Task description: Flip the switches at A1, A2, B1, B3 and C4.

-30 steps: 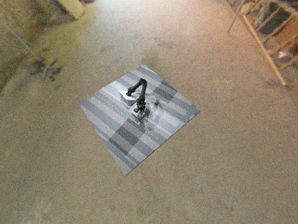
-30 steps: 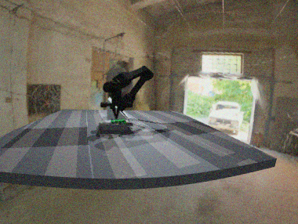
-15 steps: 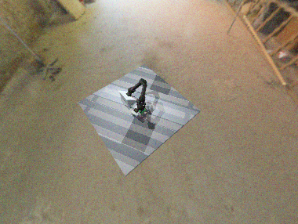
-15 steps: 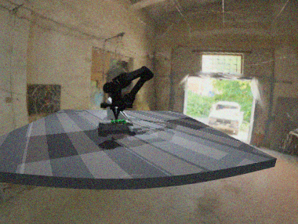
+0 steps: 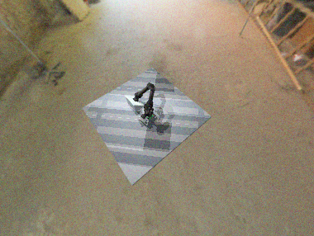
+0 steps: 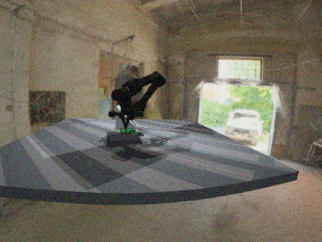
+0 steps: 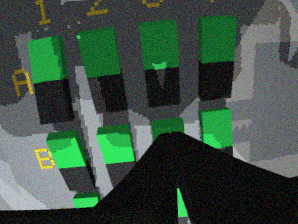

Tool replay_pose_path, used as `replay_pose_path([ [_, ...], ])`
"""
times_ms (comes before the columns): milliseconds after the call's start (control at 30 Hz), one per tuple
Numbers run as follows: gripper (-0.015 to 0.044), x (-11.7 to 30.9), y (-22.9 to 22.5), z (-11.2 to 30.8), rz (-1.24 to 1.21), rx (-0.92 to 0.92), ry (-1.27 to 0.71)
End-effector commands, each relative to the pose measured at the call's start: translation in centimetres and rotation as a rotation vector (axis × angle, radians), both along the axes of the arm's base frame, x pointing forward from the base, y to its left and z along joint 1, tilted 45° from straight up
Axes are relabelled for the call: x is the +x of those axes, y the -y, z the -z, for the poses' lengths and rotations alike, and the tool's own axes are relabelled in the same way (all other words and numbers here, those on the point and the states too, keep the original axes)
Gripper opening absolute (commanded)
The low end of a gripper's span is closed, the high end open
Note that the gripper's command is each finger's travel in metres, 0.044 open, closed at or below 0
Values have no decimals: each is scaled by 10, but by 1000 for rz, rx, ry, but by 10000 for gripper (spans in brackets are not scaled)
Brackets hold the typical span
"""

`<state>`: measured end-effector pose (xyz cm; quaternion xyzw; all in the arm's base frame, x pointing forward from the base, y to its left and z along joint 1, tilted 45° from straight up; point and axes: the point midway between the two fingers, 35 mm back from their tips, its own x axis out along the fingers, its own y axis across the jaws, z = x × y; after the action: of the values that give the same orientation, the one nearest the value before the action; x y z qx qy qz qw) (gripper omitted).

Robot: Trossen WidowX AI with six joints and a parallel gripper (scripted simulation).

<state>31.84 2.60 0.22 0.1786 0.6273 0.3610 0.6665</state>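
The dark switch panel [image 6: 123, 140] [image 7: 125, 16] carries green-and-black rocker switches. In the wrist view, A1 [image 7: 46, 60], A2 [image 7: 100, 52], A3 [image 7: 158, 42] and A4 [image 7: 217, 40] show green far halves and black near halves. B1 [image 7: 69, 152], B2 [image 7: 116, 147] and B4 [image 7: 216, 127] show bright green; B1 and B2 have darker far edges. Only the dark green far part of B3 [image 7: 167, 126] shows. My gripper [image 7: 170, 142] [image 6: 125, 127] is shut and empty, its tips at B3; contact is unclear. C4 is hidden behind the fingers. Which ends are raised is hard to tell.
The panel lies on a striped grey table top [image 5: 132, 171] [image 6: 212, 182]. A little of C1 [image 7: 86, 201] shows left of the fingers. The black arm [image 5: 149, 95] [image 6: 146, 90] reaches over the panel. The fingers hide most of row C in the wrist view.
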Motion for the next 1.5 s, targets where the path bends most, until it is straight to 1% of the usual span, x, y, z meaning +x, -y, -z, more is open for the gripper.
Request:
replay_pose_path([
  [0, 0, 0, -1, 0, 4, 2, -4],
  [1467, 0, 1, -1, 1, 1, 0, 2],
])
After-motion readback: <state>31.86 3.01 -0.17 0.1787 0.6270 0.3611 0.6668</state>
